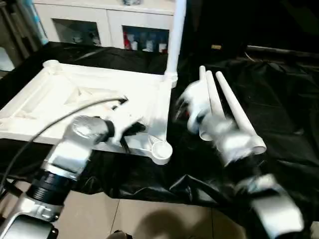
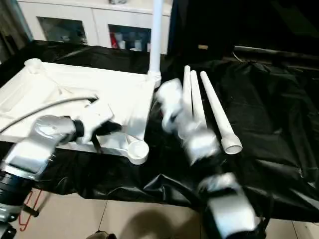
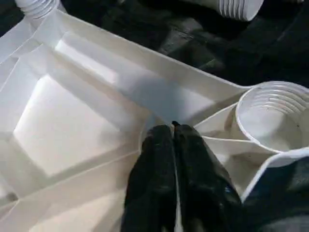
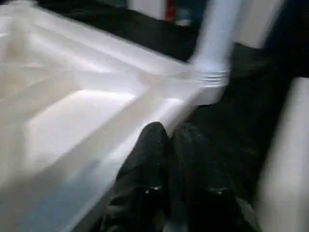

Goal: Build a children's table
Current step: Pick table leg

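Both pincers pinched shut, empty – left gripper (image 3: 174, 133) over tabletop (image 1: 60, 99), right gripper (image 4: 176, 137) beside it – could knock upright leg (image 1: 175, 35) loose

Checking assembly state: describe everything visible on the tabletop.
The tabletop is white plastic, lying upside down on black sheeting, its ribbed underside facing up. Round threaded sockets sit at the corners; the near right socket is empty. One leg stands upright in the far right corner. The left hand, fingers shut, is over the ribs near the empty socket.
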{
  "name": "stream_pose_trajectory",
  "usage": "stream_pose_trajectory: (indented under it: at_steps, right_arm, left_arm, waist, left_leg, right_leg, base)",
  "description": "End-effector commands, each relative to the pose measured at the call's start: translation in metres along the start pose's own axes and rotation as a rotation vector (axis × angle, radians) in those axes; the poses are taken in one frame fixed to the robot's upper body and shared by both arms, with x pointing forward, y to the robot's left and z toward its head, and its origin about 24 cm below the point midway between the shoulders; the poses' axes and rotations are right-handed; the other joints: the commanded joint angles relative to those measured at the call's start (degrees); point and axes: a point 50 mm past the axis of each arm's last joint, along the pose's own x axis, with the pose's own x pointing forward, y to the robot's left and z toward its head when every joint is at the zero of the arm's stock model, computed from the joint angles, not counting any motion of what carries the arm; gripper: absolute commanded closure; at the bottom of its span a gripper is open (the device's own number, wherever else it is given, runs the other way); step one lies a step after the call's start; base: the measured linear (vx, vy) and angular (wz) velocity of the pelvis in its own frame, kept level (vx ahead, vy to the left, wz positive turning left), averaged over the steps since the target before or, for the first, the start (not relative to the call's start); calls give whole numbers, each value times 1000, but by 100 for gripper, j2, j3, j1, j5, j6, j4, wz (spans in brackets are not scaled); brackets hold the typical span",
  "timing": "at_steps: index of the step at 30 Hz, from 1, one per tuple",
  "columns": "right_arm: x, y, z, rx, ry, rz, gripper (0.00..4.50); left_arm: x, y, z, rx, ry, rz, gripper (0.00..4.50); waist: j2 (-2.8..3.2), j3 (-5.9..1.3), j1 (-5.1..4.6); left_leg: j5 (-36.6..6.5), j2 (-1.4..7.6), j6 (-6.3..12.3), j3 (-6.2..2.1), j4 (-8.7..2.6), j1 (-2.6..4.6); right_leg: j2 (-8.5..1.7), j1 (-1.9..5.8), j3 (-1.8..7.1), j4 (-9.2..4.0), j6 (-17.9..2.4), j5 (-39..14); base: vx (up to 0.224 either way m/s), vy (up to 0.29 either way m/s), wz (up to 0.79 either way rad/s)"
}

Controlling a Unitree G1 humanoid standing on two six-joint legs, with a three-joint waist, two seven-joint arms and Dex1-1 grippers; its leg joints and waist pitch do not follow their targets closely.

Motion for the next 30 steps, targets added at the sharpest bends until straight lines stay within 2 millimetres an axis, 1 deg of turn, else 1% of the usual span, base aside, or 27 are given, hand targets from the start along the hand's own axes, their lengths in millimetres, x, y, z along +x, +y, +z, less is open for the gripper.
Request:
stream_pose_trajectory:
  at_steps: [1, 2, 3, 4, 5, 6, 7, 8, 9, 10, 11, 12, 14, 15, 16, 17, 18, 19, 20, 21, 22, 23, 24, 25, 27, 28, 30]
  right_arm:
    - [-1, -19, -3, 45, 59, -125, 375]
    - [-1, -19, -3, 45, 59, -125, 366]
    - [-1, -24, -5, 59, 85, -161, 362]
    - [-2, -27, -6, 69, 106, -179, 358]
    - [-2, -34, -12, 112, 187, -223, 346]
    - [-2, -35, -14, 120, 203, -229, 331]
    - [-2, -36, -16, 134, 227, -237, 322]
    - [-1, -36, -17, 138, 244, -241, 318]
    - [-1, -37, -18, 133, 254, -247, 312]
    - [0, -37, -19, 132, 262, -253, 301]
    - [0, -37, -19, 136, 263, -251, 301]
    - [3, -35, -20, 149, 271, -247, 279]
    - [4, -34, -21, 158, 281, -248, 271]
    - [4, -34, -22, 158, 287, -250, 263]
    - [5, -33, -22, 160, 291, -252, 251]
    - [6, -33, -23, 163, 299, -252, 251]
    - [6, -33, -23, 163, 299, -252, 231]
    - [6, -32, -23, 168, 300, -250, 231]
    - [7, -31, -24, 173, 301, -245, 225]
    - [8, -31, -24, 174, 300, -239, 204]
    - [8, -31, -24, 174, 300, -239, 204]
    - [8, -30, -24, 174, 299, -234, 185]
    - [9, -29, -24, 172, 295, -228, 181]
    - [10, -29, -23, 173, 288, -222, 181]
    - [11, -28, -21, 171, 282, -214, 160]
    - [11, -28, -21, 171, 280, -213, 147]
    - [13, -25, -17, 178, 258, -188, 136]
  left_arm:
    - [-1, 4, 10, -14, -53, 14, 400]
    - [-1, 4, 10, -14, -53, 14, 388]
    - [-1, 4, 12, -19, -71, 15, 375]
    - [0, 3, 13, -24, -83, 12, 368]
    - [0, -1, 20, -47, -131, -20, 363]
    - [0, -2, 21, -52, -141, -28, 355]
    - [0, -4, 23, -60, -155, -45, 343]
    - [0, -6, 24, -63, -164, -63, 332]
    - [0, -8, 24, -62, -165, -75, 327]
    - [0, -9, 24, -60, -165, -82, 325]
    - [0, -10, 24, -59, -164, -83, 325]
    - [0, -11, 22, -57, -160, -86, 311]
    - [0, -11, 22, -60, -158, -86, 288]
    - [-1, -12, 21, -64, -159, -88, 286]
    - [-1, -12, 21, -67, -160, -88, 285]
    - [-2, -13, 21, -70, -159, -89, 285]
    - [-2, -13, 21, -70, -159, -89, 263]
    - [-2, -13, 20, -71, -158, -90, 263]
    - [-2, -14, 20, -71, -157, -91, 251]
    - [-3, -15, 19, -72, -154, -94, 242]
    - [-3, -15, 19, -72, -154, -94, 242]
    - [-3, -16, 19, -72, -152, -96, 225]
    - [-4, -16, 18, -71, -150, -97, 215]
    - [-4, -16, 18, -71, -149, -97, 215]
    - [-4, -16, 18, -70, -148, -97, 205]
    - [-4, -16, 18, -70, -148, -97, 194]
    - [-5, -16, 18, -70, -147, -96, 173]
  waist:
    - [98, -410, -13]
    - [97, -415, -19]
    - [97, -416, -3]
    - [90, -418, -15]
    - [62, -428, -26]
    - [66, -433, -20]
    - [43, -432, -19]
    - [39, -429, -17]
    - [26, -430, -20]
    - [13, -424, -24]
    - [24, -428, -30]
    - [5, -429, -39]
    - [-23, -420, -49]
    - [-1, -420, -51]
    - [-32, -416, -59]
    - [-27, -418, -52]
    - [-20, -415, -54]
    - [-15, -413, -49]
    - [-32, -412, -50]
    - [-30, -412, -45]
    - [-24, -416, -42]
    - [-24, -413, -36]
    - [-35, -414, -38]
    - [-32, -415, -33]
    - [-31, -408, -30]
    - [-31, -413, -30]
    - [-31, -409, -28]
  left_leg:
    - [-1433, 182, -364, -116, -375, 222]
    - [-1422, 177, -380, -117, -371, 221]
    - [-1440, 174, -384, -111, -364, 223]
    - [-1391, 171, -384, -120, -368, 202]
    - [-1289, 158, -348, -112, -355, 198]
    - [-1271, 161, -346, -114, -355, 201]
    - [-1247, 162, -334, -108, -346, 189]
    - [-1224, 158, -312, -104, -346, 179]
    - [-1218, 165, -285, -102, -345, 176]
    - [-1180, 166, -258, -103, -346, 161]
    - [-1154, 165, -253, -102, -341, 167]
    - [-1142, 166, -242, -100, -340, 161]
    - [-1166, 170, -218, -94, -339, 167]
    - [-1171, 175, -216, -96, -337, 174]
    - [-1163, 174, -213, -93, -340, 168]
    - [-1163, 180, -209, -94, -339, 174]
    - [-1161, 181, -211, -97, -339, 170]
    - [-1164, 182, -213, -92, -338, 174]
    - [-1152, 185, -207, -92, -342, 175]
    - [-1136, 179, -201, -89, -339, 172]
    - [-1139, 183, -200, -91, -337, 175]
    - [-1155, 185, -202, -91, -341, 175]
    - [-1147, 187, -203, -90, -341, 173]
    - [-1136, 185, -209, -89, -339, 174]
    - [-1160, 183, -210, -87, -342, 170]
    - [-1171, 186, -213, -89, -340, 176]
    - [-1187, 186, -207, -89, -343, 176]
  right_leg:
    - [-378, 204, 242, -400, -1141, -862]
    - [-377, 211, 241, -399, -1149, -858]
    - [-377, 210, 242, -408, -1121, -858]
    - [-373, 228, 241, -388, -1112, -809]
    - [-371, 239, 240, -377, -1131, -728]
    - [-374, 240, 235, -377, -1147, -706]
    - [-376, 243, 234, -371, -1157, -676]
    - [-373, 247, 235, -376, -1148, -659]
    - [-378, 242, 234, -379, -1139, -674]
    - [-385, 251, 234, -379, -1118, -692]
    - [-386, 248, 233, -376, -1114, -705]
    - [-385, 253, 233, -375, -1112, -701]
    - [-388, 241, 234, -388, -1117, -800]
    - [-389, 233, 233, -383, -1110, -838]
    - [-384, 235, 230, -381, -1100, -860]
    - [-393, 230, 230, -381, -1097, -891]
    - [-395, 233, 230, -376, -1100, -897]
    - [-393, 224, 232, -382, -1079, -909]
    - [-388, 226, 230, -381, -1074, -896]
    - [-389, 226, 233, -380, -1078, -873]
    - [-397, 223, 233, -374, -1082, -877]
    - [-392, 221, 232, -376, -1066, -903]
    - [-390, 222, 231, -373, -1066, -897]
    - [-392, 218, 230, -368, -1080, -896]
    - [-389, 220, 232, -373, -1069, -908]
    - [-392, 216, 230, -369, -1071, -917]
    - [-392, 215, 230, -372, -1058, -933]
  base:
    - [0, 0, 0]
    - [0, 0, 0]
    - [0, 0, 0]
    - [0, 0, 0]
    - [0, 0, 0]
    - [0, 0, 0]
    - [0, 0, 0]
    - [0, 0, 0]
    - [0, 0, 0]
    - [0, 0, 0]
    - [0, 0, 0]
    - [0, 0, 0]
    - [0, 0, 0]
    - [0, 0, 0]
    - [0, 0, 0]
    - [0, 0, 0]
    - [0, 0, 0]
    - [0, 0, 0]
    - [0, 0, 0]
    - [0, 0, 0]
    - [0, 0, 0]
    - [0, 0, 0]
    - [0, 0, 0]
    - [0, 0, 0]
    - [0, 0, 0]
    - [0, 0, 0]
    - [0, 0, 0]
